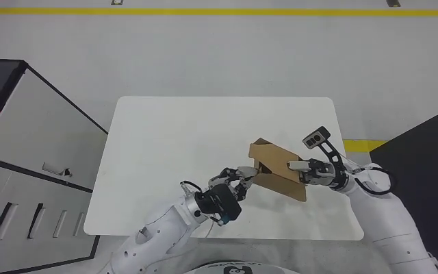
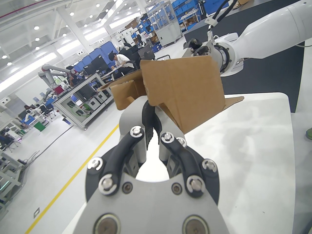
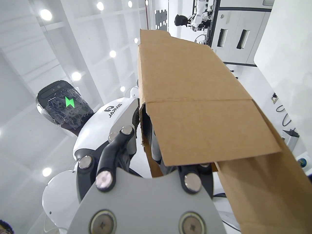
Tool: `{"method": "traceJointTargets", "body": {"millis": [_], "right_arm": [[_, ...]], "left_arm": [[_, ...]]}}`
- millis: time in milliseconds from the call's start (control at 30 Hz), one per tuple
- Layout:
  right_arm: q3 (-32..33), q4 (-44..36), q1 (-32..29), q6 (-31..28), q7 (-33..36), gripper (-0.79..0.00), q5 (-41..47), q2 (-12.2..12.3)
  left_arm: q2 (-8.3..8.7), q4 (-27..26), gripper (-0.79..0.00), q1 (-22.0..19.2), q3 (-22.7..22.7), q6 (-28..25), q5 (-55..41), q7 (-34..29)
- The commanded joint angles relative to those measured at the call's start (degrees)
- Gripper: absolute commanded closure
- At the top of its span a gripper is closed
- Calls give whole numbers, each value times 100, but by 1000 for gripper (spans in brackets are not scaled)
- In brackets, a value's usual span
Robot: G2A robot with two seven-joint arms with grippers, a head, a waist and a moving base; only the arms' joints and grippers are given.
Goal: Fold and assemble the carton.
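Over the near right part of the table (image 1: 171,157), the carton (image 1: 274,164) is held at both ends. The left gripper (image 1: 246,175) pinches its left flap and the right gripper (image 1: 298,166) clamps its right wall.

the carton (image 1: 277,170) is plain brown corrugated card, partly opened into a tilted tube. its end flaps (image 2: 126,91) splay loose, unfolded. it sits over the right-front part of the table (image 1: 205,137), held up clear of the surface.

Passage over far table (image 1: 205,123) (and left); carton (image 1: 277,170) blocks near-right
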Motion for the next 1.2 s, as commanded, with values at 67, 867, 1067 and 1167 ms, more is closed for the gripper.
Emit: {"method": "traceJointTargets", "body": {"millis": [67,867,1067,1167], "right_arm": [[-20,-38,-14,67,11,0,-41,-5],[113,-83,-194,173,-71,0,-115,-13],[262,79,-326,16,-76,0,145,-24],[311,140,-366,-71,-119,0,228,-35]], "left_arm": [[-6,14,0,-42,103,-20,85,-1],[41,-62,0,12,38,163,218,-174],[78,-166,0,137,-229,294,148,-216],[91,-240,0,206,-279,294,122,-224]]}}
